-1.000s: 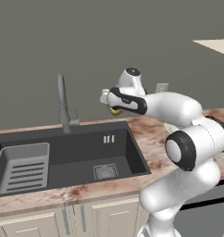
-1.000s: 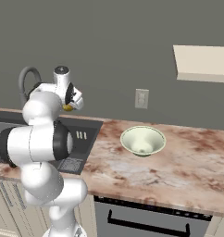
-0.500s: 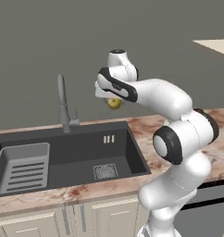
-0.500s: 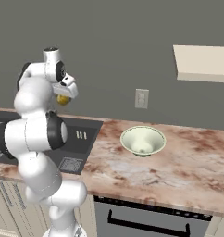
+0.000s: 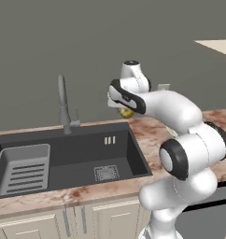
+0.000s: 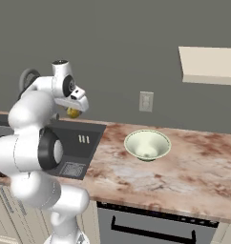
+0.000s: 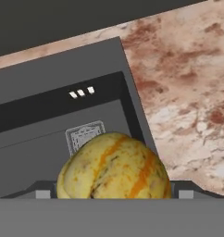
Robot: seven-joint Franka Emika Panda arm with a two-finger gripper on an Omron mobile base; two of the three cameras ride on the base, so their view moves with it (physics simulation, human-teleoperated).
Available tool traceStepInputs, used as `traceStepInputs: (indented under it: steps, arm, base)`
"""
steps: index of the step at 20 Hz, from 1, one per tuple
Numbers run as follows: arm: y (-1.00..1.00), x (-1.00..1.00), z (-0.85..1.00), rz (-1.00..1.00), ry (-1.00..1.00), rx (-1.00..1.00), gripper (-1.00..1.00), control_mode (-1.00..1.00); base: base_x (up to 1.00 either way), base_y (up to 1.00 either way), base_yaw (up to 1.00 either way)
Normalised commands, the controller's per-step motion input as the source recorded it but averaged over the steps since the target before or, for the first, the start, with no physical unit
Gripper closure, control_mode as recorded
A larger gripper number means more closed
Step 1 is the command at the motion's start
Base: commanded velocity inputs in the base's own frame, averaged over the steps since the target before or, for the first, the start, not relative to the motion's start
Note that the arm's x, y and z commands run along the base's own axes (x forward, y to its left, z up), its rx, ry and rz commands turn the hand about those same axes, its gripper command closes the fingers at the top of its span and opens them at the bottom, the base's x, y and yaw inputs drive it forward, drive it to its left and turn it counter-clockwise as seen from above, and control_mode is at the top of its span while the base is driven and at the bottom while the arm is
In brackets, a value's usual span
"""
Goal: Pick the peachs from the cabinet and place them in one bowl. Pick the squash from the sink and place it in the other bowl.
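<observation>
A yellow squash with orange stripes hangs high over the right rim of the dark sink, and my gripper is shut on it. That squash also shows under the hand in the right base view. A cream bowl stands on the marble counter to the right of the sink. The beige cabinet slab hangs on the wall at upper right. The peachs are out of view.
A curved grey faucet rises behind the sink, and a slotted light grey rack lies in its left half. A wall outlet sits behind the bowl. An oven front is below the counter.
The arm has swung to the right and a little lower, carrying the squash from over the sink's back towards its right rim.
</observation>
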Motion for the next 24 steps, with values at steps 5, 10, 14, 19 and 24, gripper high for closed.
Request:
traceStepInputs:
  steps: [5,10,14,19,24]
  arm:
    - [-0.99,0.01,-0.01,0.00,0.00,0.00,1.00,-1.00]
    - [-1.00,0.26,0.00,0.00,0.03,0.00,1.00,-1.00]
    - [-1.00,0.27,-0.06,0.00,0.04,0.00,1.00,-1.00]
    - [-0.94,0.32,-0.04,0.00,0.01,0.00,1.00,-1.00]
    - [-0.68,0.04,-0.11,0.00,0.01,0.00,1.00,-1.00]
  base:
    - [0.00,0.00,0.00]
    - [0.00,0.00,0.00]
    - [0.00,0.00,0.00]
    - [0.00,0.00,0.00]
    - [0.00,0.00,0.00]
